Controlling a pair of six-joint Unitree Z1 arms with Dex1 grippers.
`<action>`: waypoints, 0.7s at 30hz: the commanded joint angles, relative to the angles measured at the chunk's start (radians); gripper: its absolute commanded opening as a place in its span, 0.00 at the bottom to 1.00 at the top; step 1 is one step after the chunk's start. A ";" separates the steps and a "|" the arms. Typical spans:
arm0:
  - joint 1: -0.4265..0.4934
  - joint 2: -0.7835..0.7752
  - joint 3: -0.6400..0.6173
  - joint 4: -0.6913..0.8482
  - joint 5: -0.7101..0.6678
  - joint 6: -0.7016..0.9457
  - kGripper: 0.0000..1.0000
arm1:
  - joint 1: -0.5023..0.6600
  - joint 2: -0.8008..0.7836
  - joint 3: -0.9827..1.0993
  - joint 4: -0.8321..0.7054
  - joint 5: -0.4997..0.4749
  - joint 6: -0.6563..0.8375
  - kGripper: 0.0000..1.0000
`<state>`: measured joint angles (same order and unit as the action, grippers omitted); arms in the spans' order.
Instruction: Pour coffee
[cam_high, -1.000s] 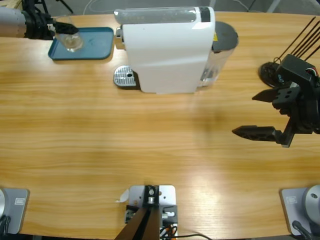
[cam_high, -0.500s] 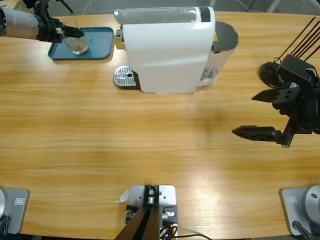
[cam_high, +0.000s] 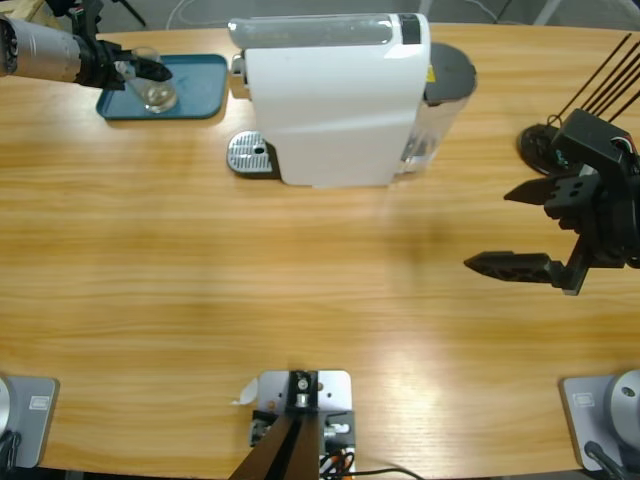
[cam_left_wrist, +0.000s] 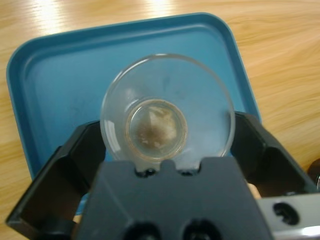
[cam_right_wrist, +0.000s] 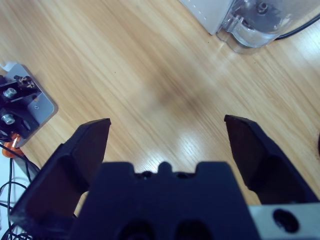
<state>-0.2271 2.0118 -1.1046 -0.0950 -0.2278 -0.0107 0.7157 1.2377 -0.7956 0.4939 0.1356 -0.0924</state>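
The coffee (cam_left_wrist: 156, 130) is a thin brown film in the round base of a clear glass tumbler (cam_high: 154, 85), which stands between my left gripper's open black jaws on the smooth blue tray (cam_high: 200, 85) at the far left of the grained wooden table (cam_high: 300, 280). Half a second ago the glass was a touch farther left. My right gripper (cam_high: 520, 228) hangs wide open at the right, unmoved. The glossy white machine (cam_high: 330, 100) stands far centre.
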 joint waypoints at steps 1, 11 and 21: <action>0.014 -0.064 -0.001 0.071 0.033 -0.006 0.97 | 0.010 0.011 0.035 -0.012 0.015 -0.003 1.00; -0.110 -0.563 0.108 0.348 0.048 0.010 0.97 | 0.010 0.019 0.036 -0.014 0.013 -0.006 1.00; -0.413 -1.022 0.491 0.340 0.115 -0.066 0.97 | 0.010 0.015 0.050 -0.032 0.012 -0.012 1.00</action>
<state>-0.5762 1.1629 -0.7346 0.2405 -0.1537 -0.0580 0.7168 1.2378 -0.7880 0.4795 0.1356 -0.0925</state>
